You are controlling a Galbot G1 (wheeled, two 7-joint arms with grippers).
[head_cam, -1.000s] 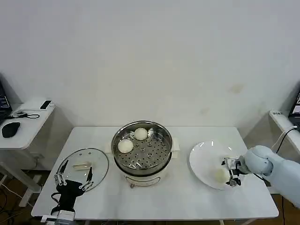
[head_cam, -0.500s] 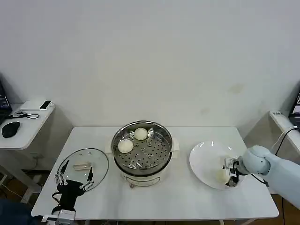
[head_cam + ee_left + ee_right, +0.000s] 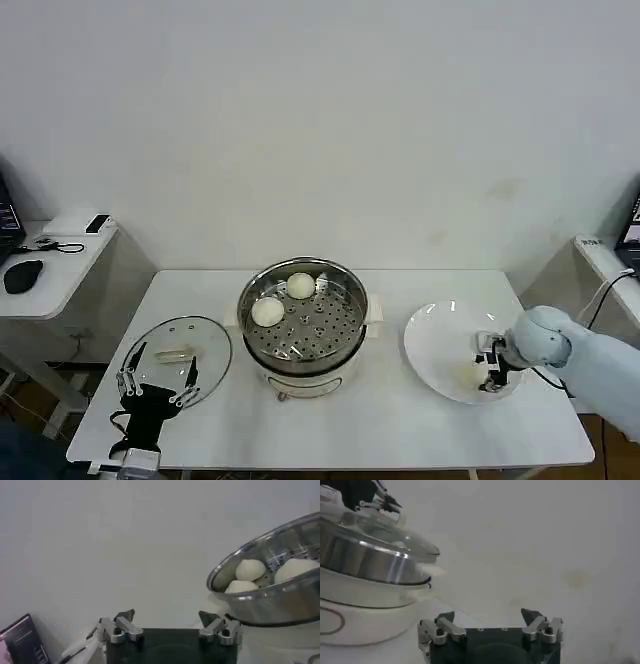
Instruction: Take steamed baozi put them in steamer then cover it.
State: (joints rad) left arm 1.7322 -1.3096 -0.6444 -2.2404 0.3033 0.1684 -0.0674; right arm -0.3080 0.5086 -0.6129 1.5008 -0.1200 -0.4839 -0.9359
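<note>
With two steamed baozi [image 3: 267,312] already in the steamer [image 3: 302,318] and another lying pale on the plate [image 3: 440,345] just below its released fingers, the right gripper [image 3: 489,368] should close gently round that bun's middle, not crush it, before lifting.

The steamer [image 3: 302,318] is shiny polished metal with a perforated metal tray and white plastic base, its buns [image 3: 267,312] smooth matt dough, beside a clear glass lid [image 3: 177,360], a glossy white plate [image 3: 435,340] and a matt white tabletop [image 3: 400,425].
</note>
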